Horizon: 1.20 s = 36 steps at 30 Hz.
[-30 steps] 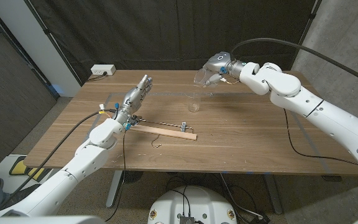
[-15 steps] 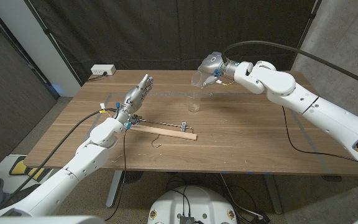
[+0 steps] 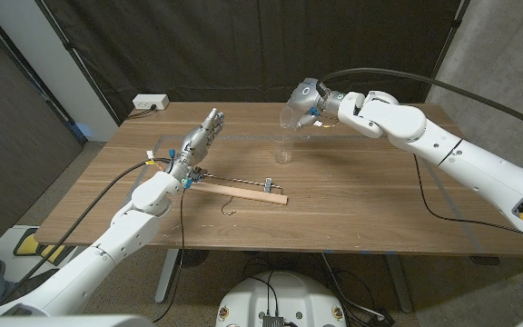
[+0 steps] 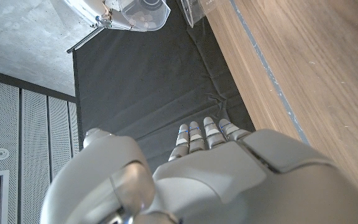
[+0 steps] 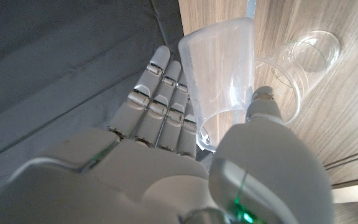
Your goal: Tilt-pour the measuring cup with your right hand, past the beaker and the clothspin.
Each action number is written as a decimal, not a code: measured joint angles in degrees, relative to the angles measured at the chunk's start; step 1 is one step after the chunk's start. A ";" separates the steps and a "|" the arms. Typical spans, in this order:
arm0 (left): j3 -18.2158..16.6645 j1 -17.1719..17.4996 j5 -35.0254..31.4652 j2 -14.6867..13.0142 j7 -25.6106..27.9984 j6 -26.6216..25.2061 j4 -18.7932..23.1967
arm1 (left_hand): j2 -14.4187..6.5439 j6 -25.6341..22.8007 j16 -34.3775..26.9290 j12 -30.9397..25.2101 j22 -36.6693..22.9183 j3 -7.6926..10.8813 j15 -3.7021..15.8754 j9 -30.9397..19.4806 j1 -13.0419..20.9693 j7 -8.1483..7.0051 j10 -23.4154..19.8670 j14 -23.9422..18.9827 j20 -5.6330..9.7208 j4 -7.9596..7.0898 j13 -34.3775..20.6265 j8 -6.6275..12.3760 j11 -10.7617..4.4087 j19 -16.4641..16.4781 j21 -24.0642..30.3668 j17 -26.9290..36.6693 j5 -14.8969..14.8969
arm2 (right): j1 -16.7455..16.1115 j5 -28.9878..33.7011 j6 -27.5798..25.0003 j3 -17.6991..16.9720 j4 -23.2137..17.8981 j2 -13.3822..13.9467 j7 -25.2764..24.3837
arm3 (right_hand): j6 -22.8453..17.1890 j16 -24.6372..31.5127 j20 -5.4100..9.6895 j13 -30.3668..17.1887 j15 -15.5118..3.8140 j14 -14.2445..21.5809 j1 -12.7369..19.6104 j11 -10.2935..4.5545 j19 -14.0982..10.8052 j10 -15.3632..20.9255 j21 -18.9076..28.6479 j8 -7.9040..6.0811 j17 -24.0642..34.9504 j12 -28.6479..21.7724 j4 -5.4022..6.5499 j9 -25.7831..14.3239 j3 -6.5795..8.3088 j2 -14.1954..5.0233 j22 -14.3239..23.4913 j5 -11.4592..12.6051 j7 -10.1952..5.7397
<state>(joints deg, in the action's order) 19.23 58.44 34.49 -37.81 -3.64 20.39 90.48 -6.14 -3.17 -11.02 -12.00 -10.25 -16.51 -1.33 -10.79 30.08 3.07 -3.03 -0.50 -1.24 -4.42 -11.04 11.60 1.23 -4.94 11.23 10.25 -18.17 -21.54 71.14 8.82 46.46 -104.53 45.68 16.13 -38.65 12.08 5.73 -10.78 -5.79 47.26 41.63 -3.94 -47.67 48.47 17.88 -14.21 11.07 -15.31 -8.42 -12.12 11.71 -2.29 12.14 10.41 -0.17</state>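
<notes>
My right hand (image 3: 305,98) grips a clear plastic measuring cup (image 3: 291,114) in the air over the table's far middle, tipped with its mouth toward a small clear beaker (image 3: 284,152) standing just below it. In the right wrist view the measuring cup (image 5: 219,74) sits between the fingers (image 5: 157,93) and the thumb, its rim next to the beaker (image 5: 304,65). A clothespin (image 3: 270,184) is clipped on a thin metal rod beside a wooden bar (image 3: 239,190) nearer the front. My left hand (image 3: 198,141) hovers at the left with fingers straight and holds nothing; the left wrist view shows its back (image 4: 216,168).
A wire hook (image 3: 230,202) hangs off the wooden bar. A white power strip (image 3: 151,103) lies at the table's (image 3: 352,209) far left corner. A black curtain (image 3: 243,45) hangs behind the table. Bare wood lies along the front and right.
My right hand has carried the measuring cup a little to the left, closer over the beaker, and tipped it further. The left hand has stayed where it was.
</notes>
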 measured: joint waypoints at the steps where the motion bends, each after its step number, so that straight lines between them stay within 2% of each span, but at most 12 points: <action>1: 0.00 0.17 0.00 0.00 0.00 0.00 0.01 | 0.00 0.00 0.00 0.00 0.00 0.00 0.00 0.00 0.00 0.00 0.00 0.00 0.00 0.00 0.00 0.00 0.00 0.00 0.00 0.00 0.00 | 0.07 3.18 0.80 0.10 0.03 0.01 -1.13 | 0.00 0.00 0.00 0.00 -0.04 0.04 -0.05 0.00 0.00 0.00 0.00 0.07 0.00 0.09 0.00 0.00 0.00 -0.05 0.00 0.00 0.00; 5: 0.00 0.17 0.01 0.00 0.00 -0.07 0.01 | 0.00 0.00 0.00 0.00 0.00 0.00 0.00 0.00 0.00 0.00 0.00 0.00 0.00 0.00 0.00 0.00 0.00 0.00 0.00 0.00 0.00 | 0.32 3.18 0.80 0.49 0.07 0.07 -1.13 | 0.00 0.00 0.00 0.01 0.03 0.17 -0.14 -0.08 0.00 0.09 0.28 0.07 0.00 0.11 0.00 -0.12 0.00 -0.14 0.00 -0.01 0.00; 8: 0.00 0.26 0.01 -0.01 0.00 -0.13 0.14 | 0.00 -0.26 0.00 0.00 0.00 0.00 0.00 0.00 0.00 0.26 0.00 0.00 0.00 0.00 0.00 0.00 0.00 0.00 0.00 0.00 0.00 | 0.52 6.69 1.75 0.83 0.05 0.18 -2.68 | 0.00 0.00 0.00 0.00 0.03 0.17 -0.14 -0.08 0.00 0.09 0.43 0.07 0.00 0.11 0.00 -0.29 0.00 -0.14 0.00 0.00 0.00; 20: 0.10 0.27 0.01 -0.13 0.17 -0.71 0.48 | 0.00 -0.31 0.00 0.00 0.00 0.01 0.00 0.00 0.00 0.31 0.00 0.00 0.00 0.00 0.00 0.00 0.00 0.00 0.00 0.00 0.00 | 1.23 11.88 3.60 2.24 -0.53 0.78 -4.62 | -0.33 0.00 0.32 -0.05 -0.16 1.20 -0.14 -0.08 -0.32 0.10 0.43 0.24 -0.15 0.31 0.00 -0.24 0.00 -0.14 -0.01 0.21 0.28; 30: 0.15 0.24 -0.11 -0.30 0.37 -1.34 0.75 | -0.16 -0.31 0.00 0.00 0.00 0.01 0.00 0.00 0.17 0.31 0.00 0.00 0.00 0.00 0.00 0.00 0.00 0.00 0.00 0.00 0.00 | 1.02 13.12 4.07 2.41 -0.42 0.93 -5.58 | -0.35 0.00 0.12 -0.04 -0.24 1.28 -0.13 0.03 -0.51 0.58 0.43 0.29 -0.15 0.34 0.01 -0.12 -0.01 -0.13 -0.01 0.21 0.26; 36: 0.48 -0.26 -0.20 -0.37 0.33 -1.87 0.83 | -0.59 -0.31 0.00 0.00 0.00 0.01 0.00 0.00 0.59 0.31 0.00 0.00 0.00 0.00 0.00 0.00 0.00 0.00 0.00 0.00 0.00 | -0.20 12.69 2.78 1.35 -0.41 1.19 -6.21 | -0.46 0.00 0.24 -0.01 -0.23 1.28 -0.11 0.01 -0.64 0.61 0.43 0.30 -0.15 0.45 0.08 -0.13 -0.08 -0.11 -0.02 0.19 0.36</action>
<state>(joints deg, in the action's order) 19.71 58.19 34.29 -38.17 -3.32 18.52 91.31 -6.73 -3.48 -11.02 -12.00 -10.25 -16.50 -1.33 -10.79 30.68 3.38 -3.03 -0.50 -1.24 -4.42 -11.04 11.60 1.23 -4.94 11.23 10.25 -18.17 -21.74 83.82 11.60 47.81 -104.94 46.87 9.92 -39.11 12.08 5.97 -10.78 -6.02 48.53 41.52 -3.94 -48.31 49.08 18.31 -13.91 10.92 -14.87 -8.34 -12.25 11.64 -2.39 12.13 10.61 0.20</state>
